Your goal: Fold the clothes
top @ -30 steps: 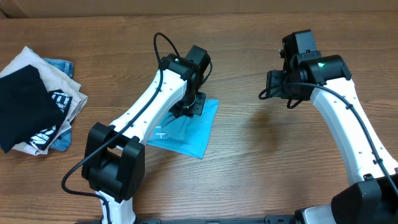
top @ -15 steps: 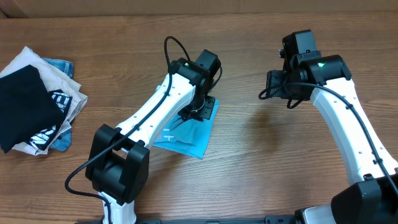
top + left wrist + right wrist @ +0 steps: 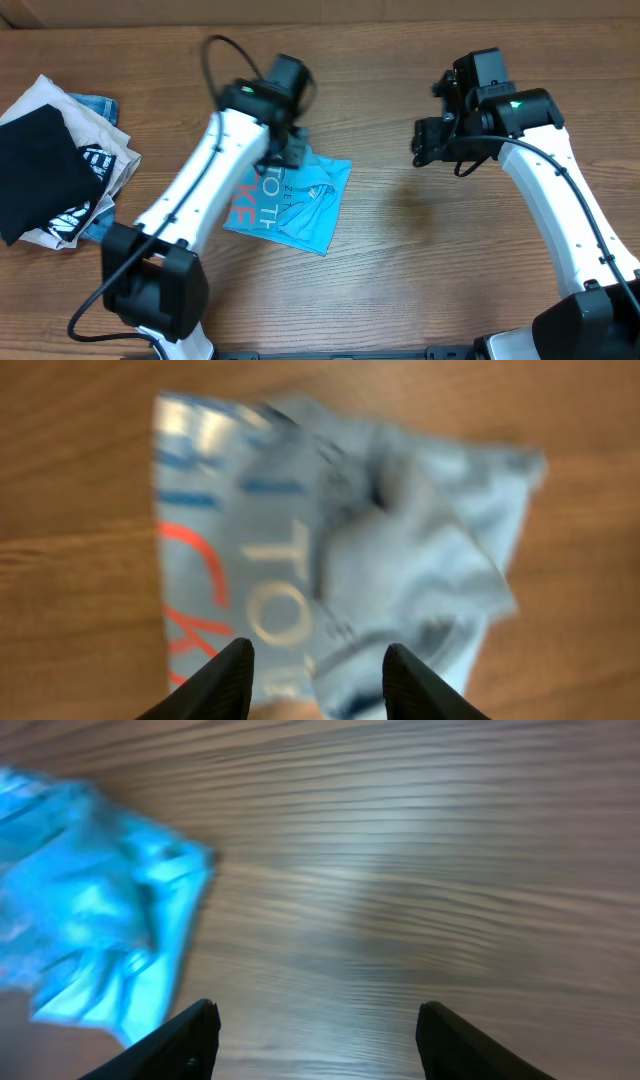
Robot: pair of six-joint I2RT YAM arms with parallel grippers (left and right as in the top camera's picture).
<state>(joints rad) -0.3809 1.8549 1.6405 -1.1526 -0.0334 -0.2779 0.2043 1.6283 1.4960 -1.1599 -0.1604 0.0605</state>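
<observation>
The blue T-shirt (image 3: 290,205) lies on the table (image 3: 400,270), near the middle, as a small folded bundle. The left gripper (image 3: 318,655) hangs well above its top-left edge. Its 2 fingers are spread apart with nothing between them. The right gripper (image 3: 315,1020) is well apart from the shirt, over bare wood. Its fingers are spread wide and hold nothing too.

Here is what could go wrong. The right half of the shirt is bumpy and wrinkled, not flat, so that loose top layer could slide open by itself. If the left gripper moves low across the shirt, a finger could catch a wrinkle and drag the cloth, and the fold would come undone. If it pinches only the top layer, the bottom layer may stay behind and the bundle would get messier. The pile of other clothes (image 3: 60,185) at the left edge is well apart, so it looks safe.

1 second ago the left gripper was above the shirt with its fingers nearly together. Now the arm has swung up and to the left and the fingers have let go. The shirt showed a plain blue face with a small white logo. Now white and red-pink letters show on its left half. The right arm has hardly moved.
</observation>
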